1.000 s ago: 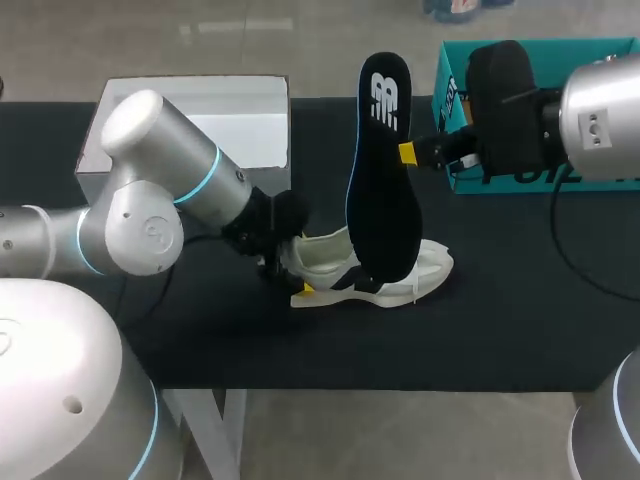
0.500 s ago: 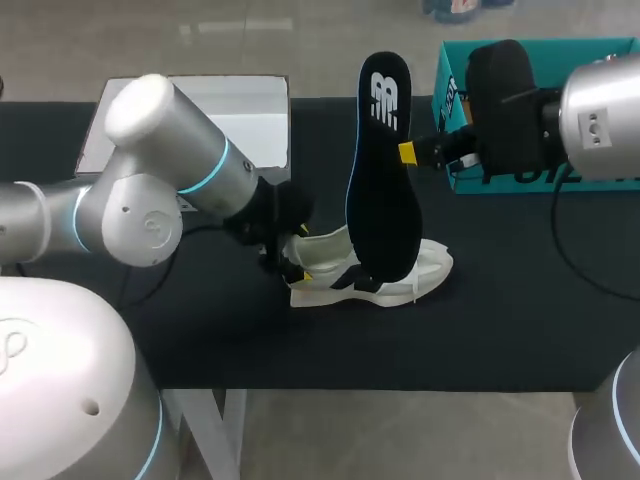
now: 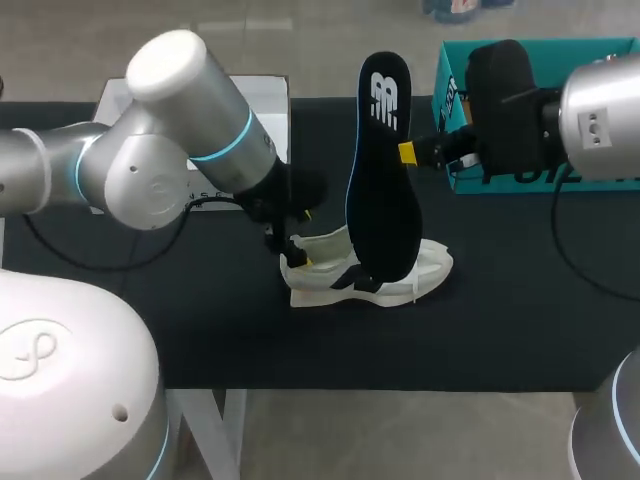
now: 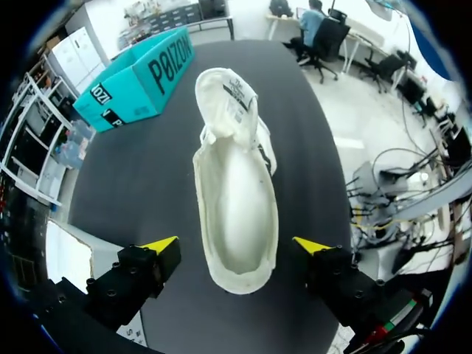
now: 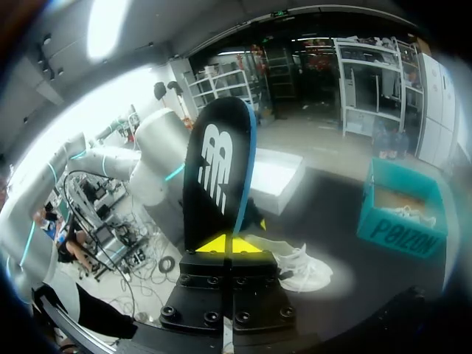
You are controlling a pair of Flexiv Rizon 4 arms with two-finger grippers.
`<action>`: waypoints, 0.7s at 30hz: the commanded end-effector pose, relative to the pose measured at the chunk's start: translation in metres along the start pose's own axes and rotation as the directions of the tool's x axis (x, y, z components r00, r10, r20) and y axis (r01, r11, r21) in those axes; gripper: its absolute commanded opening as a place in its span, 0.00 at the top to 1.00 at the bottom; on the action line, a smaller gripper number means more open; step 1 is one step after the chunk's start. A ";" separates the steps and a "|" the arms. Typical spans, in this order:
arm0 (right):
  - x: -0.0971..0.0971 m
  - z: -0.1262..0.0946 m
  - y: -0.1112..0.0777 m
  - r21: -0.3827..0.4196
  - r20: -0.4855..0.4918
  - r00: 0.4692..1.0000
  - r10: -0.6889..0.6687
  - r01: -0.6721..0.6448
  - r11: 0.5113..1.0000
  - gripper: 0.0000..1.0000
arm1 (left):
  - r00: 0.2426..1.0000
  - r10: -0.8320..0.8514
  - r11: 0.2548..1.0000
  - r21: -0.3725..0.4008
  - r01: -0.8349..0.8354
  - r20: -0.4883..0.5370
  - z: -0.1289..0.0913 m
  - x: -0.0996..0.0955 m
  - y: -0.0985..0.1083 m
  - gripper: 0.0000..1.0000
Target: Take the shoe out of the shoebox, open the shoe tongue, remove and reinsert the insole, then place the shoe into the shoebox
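The white shoe [image 3: 400,272] sits on its sole near the middle of the table [image 3: 500,330], heel toward the left edge and tongue lifted. The left pincer [image 4: 236,249] is released, with its yellow fingertips [image 4: 161,248] on either side of the heel, not touching it. The right pincer [image 3: 412,152] is clenched on the black insole [image 3: 385,190] and holds it upright above the table. The teal shoebox [image 3: 540,55] stands at the far right corner, and a white box [image 3: 255,110] sits toward the far left.

The black table [image 3: 500,330] carries a white shoe [image 3: 425,268] (near its middle), a teal shoebox [image 3: 590,48] and a white box [image 3: 272,92].
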State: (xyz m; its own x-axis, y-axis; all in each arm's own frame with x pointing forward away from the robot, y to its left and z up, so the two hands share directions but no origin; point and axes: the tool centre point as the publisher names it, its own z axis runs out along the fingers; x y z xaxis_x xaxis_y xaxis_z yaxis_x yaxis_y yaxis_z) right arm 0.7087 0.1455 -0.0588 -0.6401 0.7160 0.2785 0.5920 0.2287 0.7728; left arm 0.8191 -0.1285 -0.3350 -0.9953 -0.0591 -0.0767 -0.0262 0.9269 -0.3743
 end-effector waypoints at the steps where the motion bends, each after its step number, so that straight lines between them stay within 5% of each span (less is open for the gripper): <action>1: -0.001 0.004 0.000 -0.002 -0.002 1.000 0.000 0.000 1.000 1.00 | 1.000 -0.013 0.980 -0.198 0.015 0.011 -0.012 0.001 -0.006 0.00; 21: -0.001 0.004 0.000 -0.002 -0.002 1.000 0.000 0.000 1.000 1.00 | 1.000 -0.012 0.973 -0.230 0.007 -0.017 -0.007 -0.006 0.001 0.00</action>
State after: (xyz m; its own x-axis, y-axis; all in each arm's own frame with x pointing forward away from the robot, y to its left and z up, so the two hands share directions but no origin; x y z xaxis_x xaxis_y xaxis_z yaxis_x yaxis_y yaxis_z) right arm 0.7087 0.1455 -0.0588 -0.6400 0.7161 0.2784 0.5921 0.2287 0.7727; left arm 0.8224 -0.1242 -0.3285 -0.9961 -0.0655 -0.0592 -0.0557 0.9863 -0.1550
